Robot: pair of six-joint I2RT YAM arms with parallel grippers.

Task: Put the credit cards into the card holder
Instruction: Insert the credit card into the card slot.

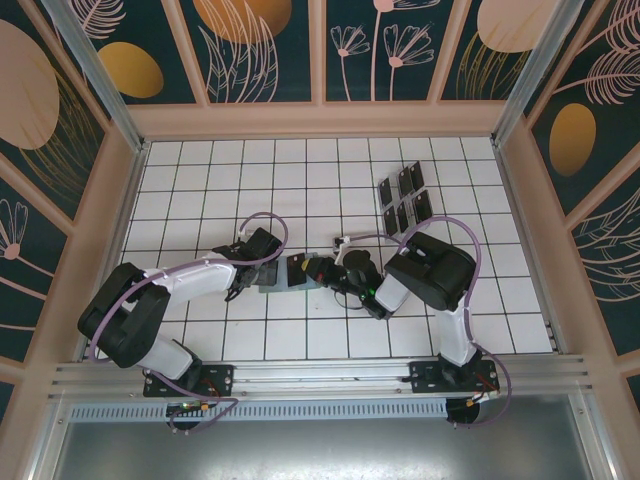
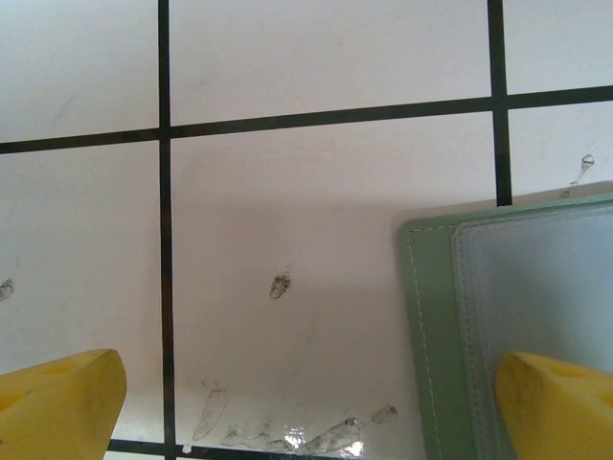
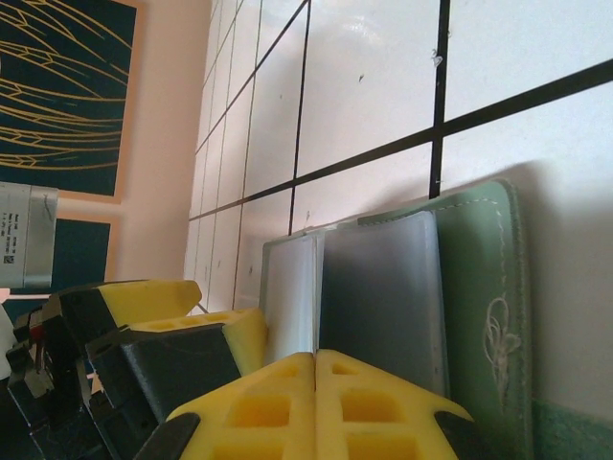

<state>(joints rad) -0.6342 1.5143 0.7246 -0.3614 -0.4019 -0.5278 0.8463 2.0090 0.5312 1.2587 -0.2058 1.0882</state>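
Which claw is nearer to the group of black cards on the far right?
Right. The right claw is at the right edge of the wallet, closer to the cards; the left claw is at its left edge, farther from them.

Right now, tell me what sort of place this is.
Probably a staged robot test cell: a white tiled table, walls of leaf-patterned panels, and two arms bolted to an aluminium rail.

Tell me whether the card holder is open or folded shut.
Open: the card holder lies flat on the tiled table with its clear inner pockets facing up, as both wrist views show.
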